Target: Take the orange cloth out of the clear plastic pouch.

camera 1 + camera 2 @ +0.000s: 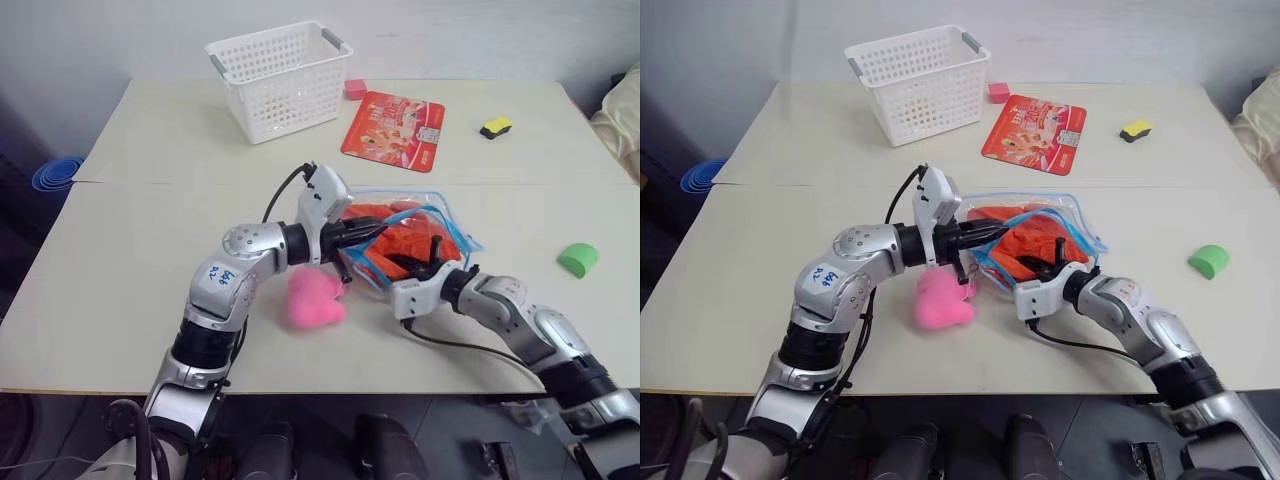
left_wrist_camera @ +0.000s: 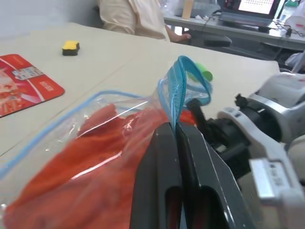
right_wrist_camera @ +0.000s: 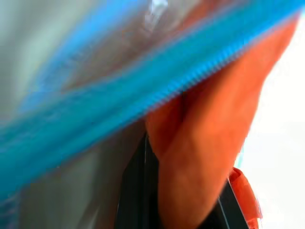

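Pink plush toy (image 1: 316, 299) on the table's (image 1: 120, 250) near half, just behind it clear plastic pouch (image 1: 445, 215) with orange cloth (image 1: 400, 232) inside, left gripper (image 2: 178, 138) pinching its blue zipper edge, right gripper (image 1: 428, 262) inside the opening, clamped on the cloth.

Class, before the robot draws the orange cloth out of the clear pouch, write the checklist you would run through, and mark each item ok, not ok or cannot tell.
1. Left gripper clamped on the blue zipper edge of the clear plastic pouch: ok.
2. Right gripper reached into the pouch mouth: ok.
3. Right gripper shut on the orange cloth: ok; cloth sits between its fingers in the right wrist view.
4. Cloth out of the pouch: not ok, mostly inside.
5. Pink plush toy out of the pull path: cannot tell; it lies beside the pouch.
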### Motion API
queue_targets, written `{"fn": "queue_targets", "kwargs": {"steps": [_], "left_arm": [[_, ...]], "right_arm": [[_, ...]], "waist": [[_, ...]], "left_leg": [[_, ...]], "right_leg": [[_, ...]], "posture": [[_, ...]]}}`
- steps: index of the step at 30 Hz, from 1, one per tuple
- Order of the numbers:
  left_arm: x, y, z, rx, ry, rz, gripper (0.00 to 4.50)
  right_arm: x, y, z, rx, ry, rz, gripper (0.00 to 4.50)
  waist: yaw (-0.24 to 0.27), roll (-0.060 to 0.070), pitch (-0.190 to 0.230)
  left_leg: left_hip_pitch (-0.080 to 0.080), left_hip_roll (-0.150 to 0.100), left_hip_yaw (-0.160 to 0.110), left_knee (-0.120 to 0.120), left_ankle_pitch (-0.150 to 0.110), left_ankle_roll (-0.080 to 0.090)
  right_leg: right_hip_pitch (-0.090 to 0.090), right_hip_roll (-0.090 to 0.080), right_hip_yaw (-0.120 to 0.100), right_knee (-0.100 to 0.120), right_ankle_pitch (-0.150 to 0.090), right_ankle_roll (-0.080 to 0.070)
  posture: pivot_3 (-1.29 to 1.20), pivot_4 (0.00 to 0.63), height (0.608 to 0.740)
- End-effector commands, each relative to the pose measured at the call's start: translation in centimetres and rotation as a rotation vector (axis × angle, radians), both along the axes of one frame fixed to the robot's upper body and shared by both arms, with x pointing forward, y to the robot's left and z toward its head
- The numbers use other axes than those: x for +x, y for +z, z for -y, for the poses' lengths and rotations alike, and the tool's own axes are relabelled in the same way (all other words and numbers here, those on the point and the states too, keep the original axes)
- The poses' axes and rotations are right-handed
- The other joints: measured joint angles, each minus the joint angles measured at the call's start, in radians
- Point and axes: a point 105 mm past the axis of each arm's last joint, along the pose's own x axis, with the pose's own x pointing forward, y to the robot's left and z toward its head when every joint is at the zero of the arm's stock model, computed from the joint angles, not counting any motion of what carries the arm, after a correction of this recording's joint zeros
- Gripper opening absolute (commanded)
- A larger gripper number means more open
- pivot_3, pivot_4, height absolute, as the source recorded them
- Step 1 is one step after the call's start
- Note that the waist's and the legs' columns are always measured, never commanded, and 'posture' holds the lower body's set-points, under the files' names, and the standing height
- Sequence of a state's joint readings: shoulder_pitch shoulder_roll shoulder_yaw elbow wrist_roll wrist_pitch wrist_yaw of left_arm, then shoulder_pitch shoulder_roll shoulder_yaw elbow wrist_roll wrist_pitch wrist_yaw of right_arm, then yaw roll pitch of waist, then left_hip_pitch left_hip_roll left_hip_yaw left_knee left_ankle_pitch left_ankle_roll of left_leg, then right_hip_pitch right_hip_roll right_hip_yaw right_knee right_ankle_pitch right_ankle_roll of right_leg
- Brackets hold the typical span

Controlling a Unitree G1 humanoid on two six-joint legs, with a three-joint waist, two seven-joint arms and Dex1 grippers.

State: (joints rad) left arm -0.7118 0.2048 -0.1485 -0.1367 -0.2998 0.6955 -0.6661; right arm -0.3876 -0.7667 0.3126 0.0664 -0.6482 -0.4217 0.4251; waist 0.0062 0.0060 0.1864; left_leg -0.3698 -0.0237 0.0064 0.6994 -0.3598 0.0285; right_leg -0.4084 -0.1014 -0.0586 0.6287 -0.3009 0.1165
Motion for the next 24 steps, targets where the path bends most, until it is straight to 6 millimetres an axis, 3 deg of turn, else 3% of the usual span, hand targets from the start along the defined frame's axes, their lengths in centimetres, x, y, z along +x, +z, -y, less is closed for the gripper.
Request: {"fn": "queue_targets", "kwargs": {"steps": [1,8,11,14,19,23,24], "left_arm": [[0.9,0.2,-0.4,0.064,0.061,0.087,0.00],[1.4,-2.3,-0.2,0.205,0.063,0.182,0.00],[2.2,-3.0,-0.5,0.246,0.104,0.197,0.00],[4.0,-3.5,-2.1,0.283,0.203,0.203,0.00],[6.3,-3.2,-4.7,0.306,0.330,0.215,0.00],[5.7,-2.8,-4.7,0.300,0.280,0.218,0.00],[4.9,-2.9,-4.5,0.310,0.235,0.228,0.00]], "right_arm": [[-2.8,-1.3,0.0,-0.102,0.095,-0.038,0.03],[-7.2,1.7,-0.5,-0.054,0.256,0.021,0.03],[-8.8,1.6,-0.3,-0.061,0.312,-0.004,0.03],[-11.1,-0.9,2.5,-0.160,0.328,-0.140,0.03],[-12.2,-1.8,6.4,-0.216,0.272,-0.233,0.03],[-11.1,-2.2,10.1,-0.262,0.153,-0.233,0.03],[-10.0,-2.3,11.9,-0.299,0.083,-0.214,0.03]], "waist": [[0.003,0.000,0.000],[0.014,0.000,0.000],[0.015,0.000,0.000],[0.022,0.000,0.000],[0.016,0.000,0.000],[0.014,0.000,0.000],[0.014,0.000,0.000]], "left_leg": [[0.000,0.000,0.000,0.000,0.000,0.000],[0.000,0.000,0.002,0.000,0.000,0.000],[0.001,0.000,0.002,0.000,0.000,0.000],[0.001,0.000,0.003,0.000,0.000,0.000],[0.001,-0.001,0.004,0.000,0.000,0.001],[0.002,0.001,0.005,0.000,0.000,0.001],[0.002,0.001,0.005,0.000,0.000,0.001]], "right_leg": [[0.000,0.000,0.000,0.000,0.000,0.000],[0.000,0.000,-0.002,0.000,0.000,0.000],[0.000,0.001,-0.003,0.000,0.000,0.000],[0.000,0.000,-0.004,0.000,0.000,0.000],[0.000,0.000,-0.005,-0.001,0.000,0.001],[0.000,0.001,-0.004,-0.001,0.000,0.001],[0.000,0.001,-0.004,-0.001,0.000,0.001]], "posture": [[0.00,0.150,0.740],[0.00,0.150,0.740],[0.00,0.150,0.740],[0.00,0.150,0.740],[0.00,0.150,0.740],[0.00,0.150,0.740],[0.00,0.150,0.740]]}}
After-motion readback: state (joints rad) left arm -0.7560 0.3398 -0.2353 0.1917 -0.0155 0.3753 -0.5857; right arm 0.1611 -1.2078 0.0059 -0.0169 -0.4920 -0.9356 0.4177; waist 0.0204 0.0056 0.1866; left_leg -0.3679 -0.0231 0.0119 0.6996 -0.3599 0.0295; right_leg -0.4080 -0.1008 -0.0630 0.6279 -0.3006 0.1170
